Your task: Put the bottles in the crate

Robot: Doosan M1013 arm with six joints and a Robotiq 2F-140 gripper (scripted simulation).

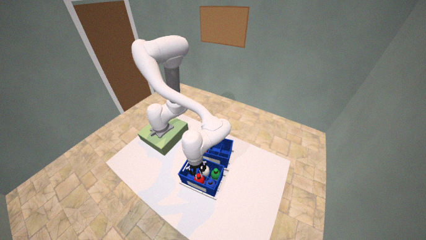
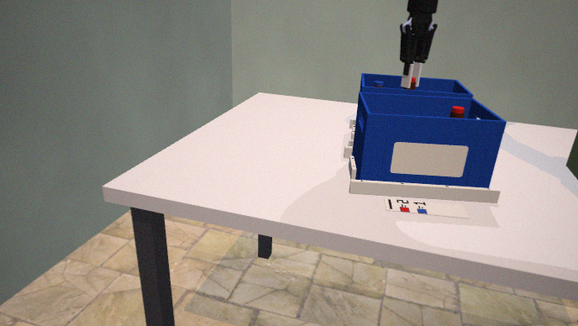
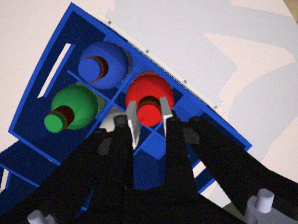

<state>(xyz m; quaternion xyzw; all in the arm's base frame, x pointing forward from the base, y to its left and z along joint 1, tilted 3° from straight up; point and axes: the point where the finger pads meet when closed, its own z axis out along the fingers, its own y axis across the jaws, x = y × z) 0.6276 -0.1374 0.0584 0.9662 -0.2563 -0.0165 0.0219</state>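
Your tool (image 3: 148,121) is clamped on the neck of the red bottle (image 3: 150,98), its fingertips (image 2: 407,81) reaching down into the crate with the bottles (image 1: 186,179). That bottle stands in a cell of this crate; beside it you see a blue bottle (image 3: 103,64) and, next to that one, a green bottle (image 3: 75,107). A white bottle (image 1: 205,169) sits partly hidden behind the tool.

The second crate (image 2: 424,139) stands on the desk (image 2: 235,155) touching the first, and already holds one bottle with a red cap (image 2: 457,111). The pick list (image 2: 426,208) lies flat on the desk just beside the second crate, on the side away from the first, showing a red and a blue mark.
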